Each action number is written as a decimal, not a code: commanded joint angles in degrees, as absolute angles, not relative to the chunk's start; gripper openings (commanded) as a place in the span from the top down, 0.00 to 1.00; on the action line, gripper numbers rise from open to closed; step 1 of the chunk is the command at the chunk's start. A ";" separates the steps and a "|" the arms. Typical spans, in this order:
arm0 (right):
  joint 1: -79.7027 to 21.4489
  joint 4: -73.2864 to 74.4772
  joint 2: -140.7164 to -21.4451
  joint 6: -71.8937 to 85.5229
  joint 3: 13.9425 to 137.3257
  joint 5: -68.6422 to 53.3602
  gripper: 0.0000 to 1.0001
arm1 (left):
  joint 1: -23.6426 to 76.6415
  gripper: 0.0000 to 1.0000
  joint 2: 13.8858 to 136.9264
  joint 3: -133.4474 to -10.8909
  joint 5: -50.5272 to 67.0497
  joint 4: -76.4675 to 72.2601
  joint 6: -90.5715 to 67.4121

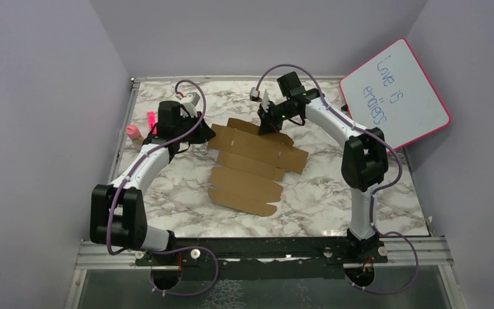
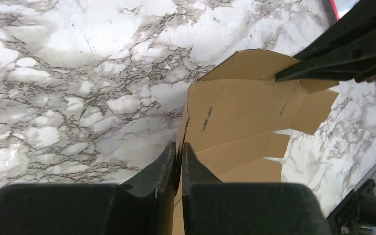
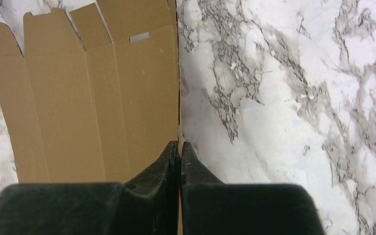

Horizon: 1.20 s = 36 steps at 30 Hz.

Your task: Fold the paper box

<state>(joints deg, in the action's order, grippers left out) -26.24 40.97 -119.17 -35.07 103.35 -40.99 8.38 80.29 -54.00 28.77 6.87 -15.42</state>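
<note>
Black left fingers (image 2: 162, 164), nearest the lens in the left wrist view, are pressed together on a thin edge of the flat brown die-cut cardboard sheet that is the paper box (image 2: 240, 112). The edge runs up out of their seam. Black right fingers (image 3: 165, 164) are likewise closed, and a straight edge of the sheet enters the seam between them. Both therefore appear to pinch the card, the left pair at the sheet's left far corner and the right pair along its far edge.

Beyond the fingers the sheet slopes unfolded with its far side held up off the white marble-patterned surface (image 1: 341, 193), its creased panels and rounded tabs spreading toward the arm bases. A pink-framed whiteboard (image 1: 395, 96) leans well apart from the sheet, to its right.

The step in hand is judged to be raising the far panel about its nearest crease. To do it well, both arms should probably lift together and level, turning the panel about the scored line rather than dragging the sheet. An uneven pull could tear the pinched edge or buckle the card off the crease.
</note>
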 commanded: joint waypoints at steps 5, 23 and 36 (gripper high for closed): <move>-26.17 34.30 -111.47 -33.73 95.62 -39.08 0.96 | 8.70 0.81 82.31 -50.51 25.71 3.29 -25.45; -27.72 25.16 -104.32 -47.25 84.23 -30.94 0.95 | 8.70 0.44 79.25 -52.79 20.00 3.07 -27.71; -32.46 13.92 -99.13 -52.61 75.25 -19.38 0.95 | 10.77 0.38 71.47 -50.47 16.62 -5.10 -31.96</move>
